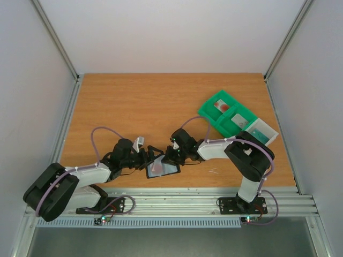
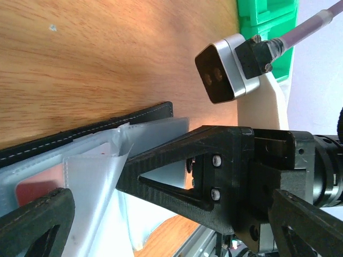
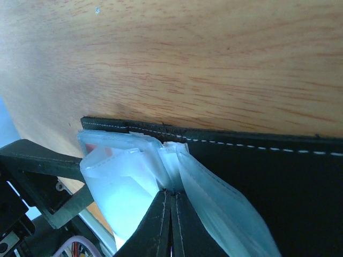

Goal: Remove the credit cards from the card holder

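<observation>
The card holder (image 1: pixel 167 170) lies open near the table's front edge, black outside with clear blue-grey sleeves (image 3: pixel 123 182). A reddish card shows inside one sleeve (image 2: pixel 37 187), and in the left wrist view. My right gripper (image 1: pixel 170 159) is shut, its tips (image 3: pixel 171 195) pinching the sleeves at the fold and tenting one up. My left gripper (image 1: pixel 153 159) is open; one finger (image 2: pixel 32 222) lies over the sleeves and the other (image 2: pixel 311 225) is off to the side. A pale card with a round red mark (image 1: pixel 221 106) and a teal-green card (image 1: pixel 262 131) lie in the tray.
A green compartmented tray (image 1: pixel 211 119) stands at the back right of the wooden table (image 1: pixel 134 107). The right wrist camera (image 2: pixel 225 69) hangs close above the left gripper. The table's front rail (image 1: pixel 177 201) is just in front of the card holder.
</observation>
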Robot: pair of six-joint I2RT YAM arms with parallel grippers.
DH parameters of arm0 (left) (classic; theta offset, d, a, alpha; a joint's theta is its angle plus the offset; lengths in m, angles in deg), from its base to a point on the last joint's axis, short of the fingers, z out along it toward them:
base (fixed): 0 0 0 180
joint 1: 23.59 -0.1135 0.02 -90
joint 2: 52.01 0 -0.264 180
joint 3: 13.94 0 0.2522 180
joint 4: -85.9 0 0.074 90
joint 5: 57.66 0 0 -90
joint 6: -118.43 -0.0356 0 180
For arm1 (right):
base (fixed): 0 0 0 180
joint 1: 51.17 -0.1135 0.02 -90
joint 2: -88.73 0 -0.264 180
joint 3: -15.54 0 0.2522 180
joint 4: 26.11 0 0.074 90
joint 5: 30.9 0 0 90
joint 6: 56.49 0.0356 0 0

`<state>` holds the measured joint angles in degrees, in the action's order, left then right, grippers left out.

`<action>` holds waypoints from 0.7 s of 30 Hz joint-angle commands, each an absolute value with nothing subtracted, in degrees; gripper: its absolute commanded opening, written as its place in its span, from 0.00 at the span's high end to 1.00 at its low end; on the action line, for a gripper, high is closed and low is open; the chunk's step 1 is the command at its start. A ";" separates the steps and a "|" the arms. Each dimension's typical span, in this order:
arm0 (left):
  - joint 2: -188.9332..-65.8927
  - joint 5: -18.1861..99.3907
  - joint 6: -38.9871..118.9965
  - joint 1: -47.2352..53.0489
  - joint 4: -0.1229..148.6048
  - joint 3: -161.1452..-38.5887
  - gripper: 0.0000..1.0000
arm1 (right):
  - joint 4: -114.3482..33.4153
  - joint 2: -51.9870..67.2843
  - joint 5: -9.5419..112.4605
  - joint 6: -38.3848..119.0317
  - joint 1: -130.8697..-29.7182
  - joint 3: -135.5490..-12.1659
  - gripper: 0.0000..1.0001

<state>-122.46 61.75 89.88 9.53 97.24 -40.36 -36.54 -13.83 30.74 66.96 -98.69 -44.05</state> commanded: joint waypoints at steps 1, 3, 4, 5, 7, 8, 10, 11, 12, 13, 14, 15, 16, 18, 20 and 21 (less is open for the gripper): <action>-124.13 63.78 92.13 9.54 104.89 -39.48 0.01 | -35.77 -15.94 31.50 68.53 -99.62 -41.80 0.96; -124.54 64.36 92.93 9.54 106.07 -39.41 0.01 | -35.00 -15.59 31.45 68.77 -99.63 -41.47 0.96; -124.62 64.60 93.26 9.54 106.55 -39.39 0.01 | -34.63 -15.31 31.56 68.90 -99.63 -41.20 0.95; -124.68 64.82 93.65 9.54 107.01 -39.39 0.01 | -34.30 -15.13 31.60 69.02 -99.63 -41.05 0.94; -124.54 65.18 94.19 9.54 107.44 -39.39 0.01 | -33.87 -14.46 31.84 69.17 -99.60 -40.61 0.93; -124.41 65.35 94.61 9.54 107.65 -39.39 0.01 | -33.74 -13.99 32.02 69.18 -99.72 -40.43 0.92; -124.05 65.56 95.14 9.54 107.87 -39.47 0.01 | -33.84 -12.81 32.64 69.09 -99.60 -39.97 0.90; -123.93 65.61 95.33 9.54 107.85 -39.47 0.01 | -34.04 -12.13 33.05 68.87 -99.52 -39.82 0.89; -123.83 65.69 95.59 9.51 107.87 -39.54 0.01 | -35.00 -11.44 33.49 68.24 -99.28 -39.82 0.87; -123.88 65.85 95.78 9.60 107.95 -39.56 0.01 | -36.23 -10.66 34.00 67.58 -99.06 -40.05 0.85; -124.01 65.97 95.96 9.63 108.14 -39.50 0.01 | -37.53 -9.86 34.54 66.97 -98.80 -40.29 0.83; -124.13 66.09 96.13 9.70 108.32 -39.48 0.01 | -38.48 -9.09 34.96 66.44 -98.62 -40.52 0.81; -124.27 66.16 96.26 9.78 108.53 -39.48 0.01 | -39.24 -8.25 35.42 66.04 -98.43 -40.48 0.80; -124.78 66.18 96.51 9.93 109.30 -39.48 0.01 | -41.65 -6.56 36.56 65.16 -98.21 -40.45 0.79; -125.39 65.98 96.99 10.25 110.30 -39.54 0.01 | -44.26 -4.16 38.51 64.20 -98.19 -40.69 0.79; -125.72 65.74 97.18 10.59 110.69 -39.63 0.01 | -45.78 -3.10 39.48 63.78 -98.19 -40.79 0.78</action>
